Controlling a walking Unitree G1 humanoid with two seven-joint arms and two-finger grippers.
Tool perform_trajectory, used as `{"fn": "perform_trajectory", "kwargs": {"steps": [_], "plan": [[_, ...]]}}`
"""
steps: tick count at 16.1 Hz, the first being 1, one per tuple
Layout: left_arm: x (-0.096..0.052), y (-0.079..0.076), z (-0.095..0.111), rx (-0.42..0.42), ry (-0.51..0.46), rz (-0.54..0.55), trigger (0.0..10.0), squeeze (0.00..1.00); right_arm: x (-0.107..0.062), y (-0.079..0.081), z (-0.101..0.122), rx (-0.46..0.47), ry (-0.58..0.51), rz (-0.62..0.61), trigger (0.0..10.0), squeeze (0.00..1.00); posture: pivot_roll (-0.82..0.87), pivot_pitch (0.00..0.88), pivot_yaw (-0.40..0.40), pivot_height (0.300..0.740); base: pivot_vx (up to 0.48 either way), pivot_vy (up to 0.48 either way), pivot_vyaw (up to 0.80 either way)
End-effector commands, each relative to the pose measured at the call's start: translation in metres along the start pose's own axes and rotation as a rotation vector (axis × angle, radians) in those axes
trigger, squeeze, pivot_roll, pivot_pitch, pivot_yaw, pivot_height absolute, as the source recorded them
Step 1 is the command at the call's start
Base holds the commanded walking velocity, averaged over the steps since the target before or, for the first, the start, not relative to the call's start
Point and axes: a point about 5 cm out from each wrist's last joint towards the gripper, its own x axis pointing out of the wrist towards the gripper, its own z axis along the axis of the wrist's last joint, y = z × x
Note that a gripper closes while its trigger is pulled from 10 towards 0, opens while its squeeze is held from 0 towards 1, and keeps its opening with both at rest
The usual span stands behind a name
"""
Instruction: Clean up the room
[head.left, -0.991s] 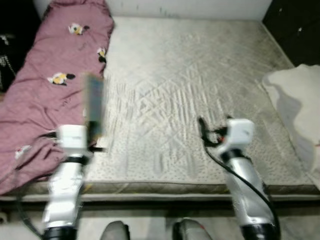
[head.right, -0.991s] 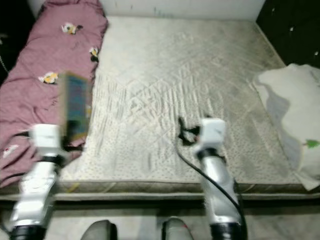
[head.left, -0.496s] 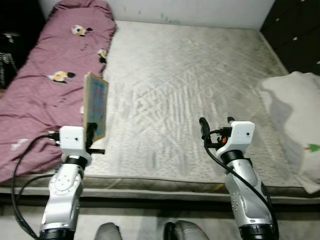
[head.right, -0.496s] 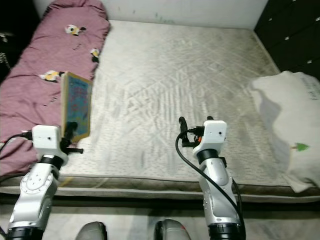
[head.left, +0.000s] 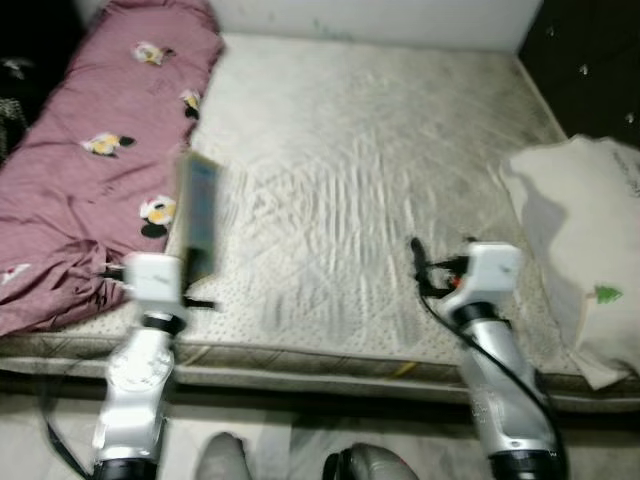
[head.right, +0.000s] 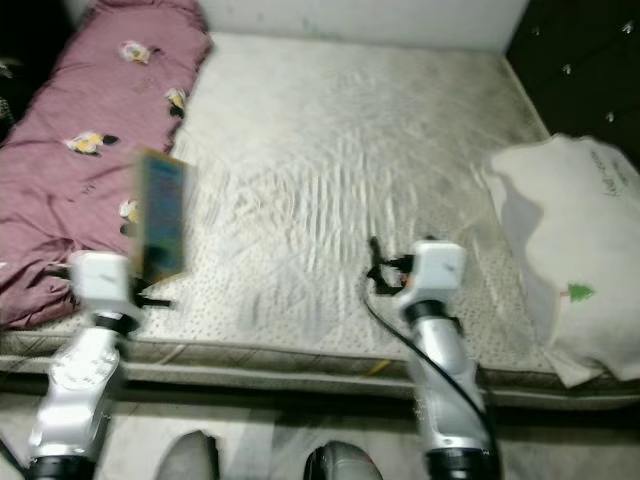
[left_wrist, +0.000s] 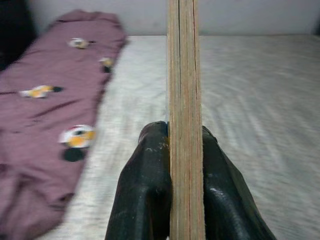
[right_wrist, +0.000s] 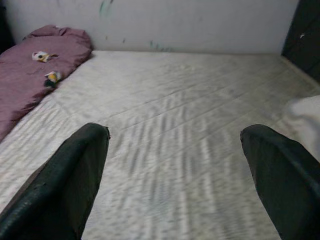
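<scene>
Overall, the head views had shifted against those of half a second earlier, which indicated camera motion and not displaced objects; the frames were blurred. In the left eye view the left gripper (head.left: 196, 268) held a thin flat book (head.left: 200, 222) upright on edge, over the near left part of the mattress (head.left: 380, 150), beside the maroon quilt (head.left: 90, 170), as before. In the right eye view the right gripper (head.right: 385, 270) hovered above the mattress's near edge, and a white pillow (head.right: 570, 250) lay at the right. In the left wrist view both fingers (left_wrist: 145, 195) were clamped on the book. In the right wrist view the fingers (right_wrist: 75, 170) stood spread wide, holding nothing. The book appeared to be in transit, not yet put away.
</scene>
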Motion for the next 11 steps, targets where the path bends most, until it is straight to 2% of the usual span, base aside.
{"fn": "perform_trajectory", "kwargs": {"steps": [1,11], "plan": [[0.001,0.007,0.0079,0.006,-0.035,0.017,10.0,0.0,0.0001,0.002,-0.0002,0.011,-0.001,-0.001,10.0,0.0,0.02,0.133,-0.05,0.74,0.0,-0.33,0.0],[0.0014,0.005,0.0078,0.0,-0.036,0.014,10.0,0.0,0.0005,0.0013,-0.0016,0.009,0.009,0.001,10.0,0.0,0.02,0.128,-0.053,0.74,0.0,-0.334,0.0]]}}
